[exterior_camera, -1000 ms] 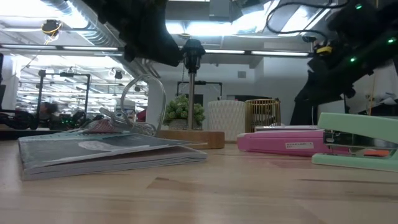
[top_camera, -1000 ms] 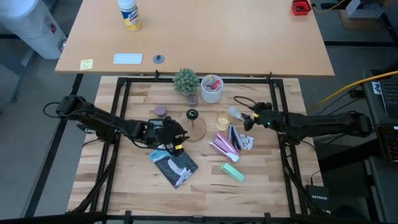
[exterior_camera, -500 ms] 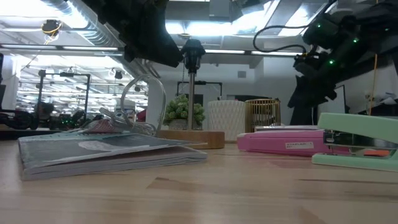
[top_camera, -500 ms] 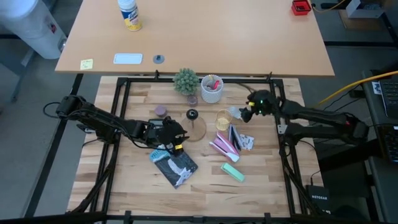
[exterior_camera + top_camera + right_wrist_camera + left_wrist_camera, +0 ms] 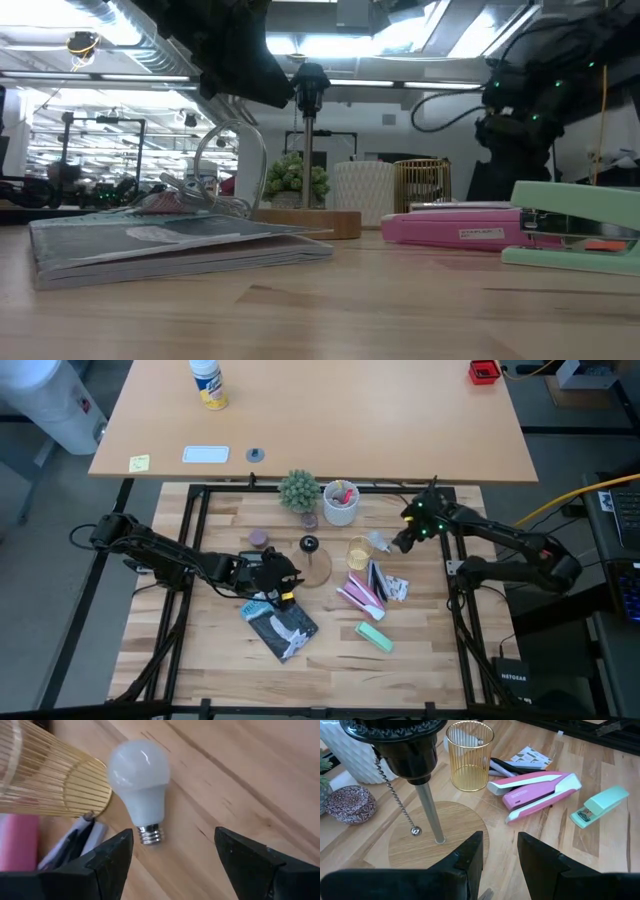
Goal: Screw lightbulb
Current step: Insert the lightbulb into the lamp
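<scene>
Lightbulb (image 5: 140,785) first: we see it lying on its side on the table (image 5: 330,670), touching the gold wire cup (image 5: 47,775). Our right end effector (image 5: 400,540) hovers just over it, fingers spread wide and holding nothing. Our left end effector (image 5: 497,850) waits beside the lamp stand (image 5: 420,795), near its wooden base, fingers slightly parted and empty. Pink stapler (image 5: 540,790) and green stapler (image 5: 600,805) lie nearby.

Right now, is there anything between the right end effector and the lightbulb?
No. In the right wrist view the right end effector hangs open over the lightbulb, which lies on the bare wooden table beside the gold wire cup.
</scene>
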Controlling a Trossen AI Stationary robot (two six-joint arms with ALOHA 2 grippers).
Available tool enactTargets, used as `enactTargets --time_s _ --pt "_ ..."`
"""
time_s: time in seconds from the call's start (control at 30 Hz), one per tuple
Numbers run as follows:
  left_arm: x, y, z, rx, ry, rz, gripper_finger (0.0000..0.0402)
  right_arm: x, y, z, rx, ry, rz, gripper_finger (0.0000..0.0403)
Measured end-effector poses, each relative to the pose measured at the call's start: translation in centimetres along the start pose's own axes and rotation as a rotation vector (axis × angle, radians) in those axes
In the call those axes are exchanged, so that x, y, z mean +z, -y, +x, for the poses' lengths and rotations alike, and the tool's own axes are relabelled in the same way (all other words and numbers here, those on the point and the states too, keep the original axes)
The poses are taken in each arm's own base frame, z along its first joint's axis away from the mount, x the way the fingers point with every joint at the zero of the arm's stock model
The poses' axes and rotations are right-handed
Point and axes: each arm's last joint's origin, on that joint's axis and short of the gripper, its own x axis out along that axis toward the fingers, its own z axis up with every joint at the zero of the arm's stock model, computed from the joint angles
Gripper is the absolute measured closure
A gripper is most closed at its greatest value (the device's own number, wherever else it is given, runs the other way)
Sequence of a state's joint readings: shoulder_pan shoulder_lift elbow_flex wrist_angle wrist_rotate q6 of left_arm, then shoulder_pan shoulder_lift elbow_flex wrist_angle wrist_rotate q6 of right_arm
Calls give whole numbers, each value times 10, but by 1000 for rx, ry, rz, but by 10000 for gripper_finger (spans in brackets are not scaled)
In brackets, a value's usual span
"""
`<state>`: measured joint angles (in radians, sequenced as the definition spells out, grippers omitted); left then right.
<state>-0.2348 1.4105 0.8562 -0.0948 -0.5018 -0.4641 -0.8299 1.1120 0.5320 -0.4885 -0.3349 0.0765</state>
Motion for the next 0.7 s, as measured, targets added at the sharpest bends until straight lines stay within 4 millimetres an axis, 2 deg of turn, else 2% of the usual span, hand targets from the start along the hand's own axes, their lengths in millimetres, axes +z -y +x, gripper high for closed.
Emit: enactTargets --time_s 0.2,0.3,0.4,0.57,0.7 --pt "0 0 0 0 0 0 288 2 5 16 3 -43 14 118" --pt "0 0 0 0 0 0 288 3 5 22 62 -61 16 118" --pt "0 0 0 0 0 0 288 5 4 24 118 -51 10 118" --pt "0 0 0 1 -1 8 288 5 6 26 75 -51 6 118" --pt "0 0 0 1 -1 10 288 4 -1 30 88 -67 -49 118"
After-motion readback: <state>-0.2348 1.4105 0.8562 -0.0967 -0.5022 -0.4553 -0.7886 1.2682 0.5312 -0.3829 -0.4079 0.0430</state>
